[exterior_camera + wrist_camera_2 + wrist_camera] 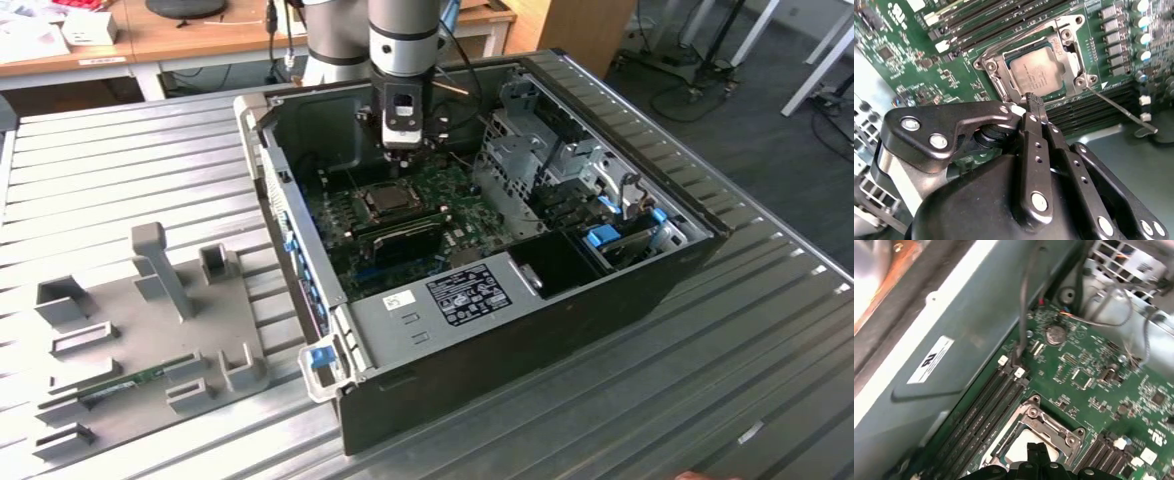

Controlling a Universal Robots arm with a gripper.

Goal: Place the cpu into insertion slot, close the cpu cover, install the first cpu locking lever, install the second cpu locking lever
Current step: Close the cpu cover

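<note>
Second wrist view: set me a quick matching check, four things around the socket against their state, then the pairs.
Things:
1 cpu
2 cover
3 lever
4 fingers

States:
A thin rod sticking out sideways
B closed together
C grey square showing through the window
D silver frame lying flat

Pairs: 1-C, 2-D, 3-A, 4-B

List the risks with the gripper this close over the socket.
1. The thin silver wire lever sticks out free past the square silver metal cover, which lies over the flat grey metal-topped cpu; the cover looks unlocked, so a nudge could lift it.
2. The black gripper hangs close above the cover's edge; a stray push could slip onto the green circuit board.
</note>
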